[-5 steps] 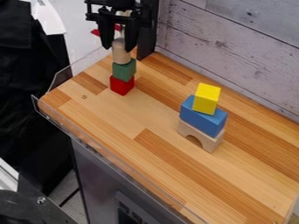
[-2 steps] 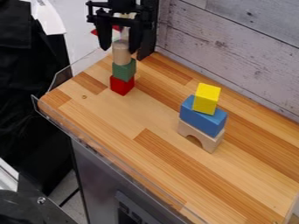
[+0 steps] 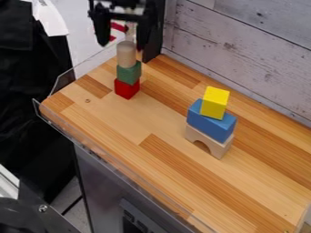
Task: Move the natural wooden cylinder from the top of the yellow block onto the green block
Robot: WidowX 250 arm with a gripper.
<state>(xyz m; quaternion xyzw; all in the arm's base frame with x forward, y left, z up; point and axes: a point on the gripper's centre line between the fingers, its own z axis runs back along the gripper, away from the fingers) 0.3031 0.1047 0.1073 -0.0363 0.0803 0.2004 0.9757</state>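
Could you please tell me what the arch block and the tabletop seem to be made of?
The arch block looks like bare, unpainted wood, judging by its pale tan, matte faces. The tabletop appears to be joined wooden strips, perhaps lightly sealed, since grain, a small knot and seams between lighter and darker pieces show.

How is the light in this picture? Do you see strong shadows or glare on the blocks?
In the camera view, the light looks soft: no hard shadow beside the red wooden cube, no strong glare on the yellow wooden block; the black two-finger gripper is dark, with little surface detail; the clear plastic guard shows thin pale edges.
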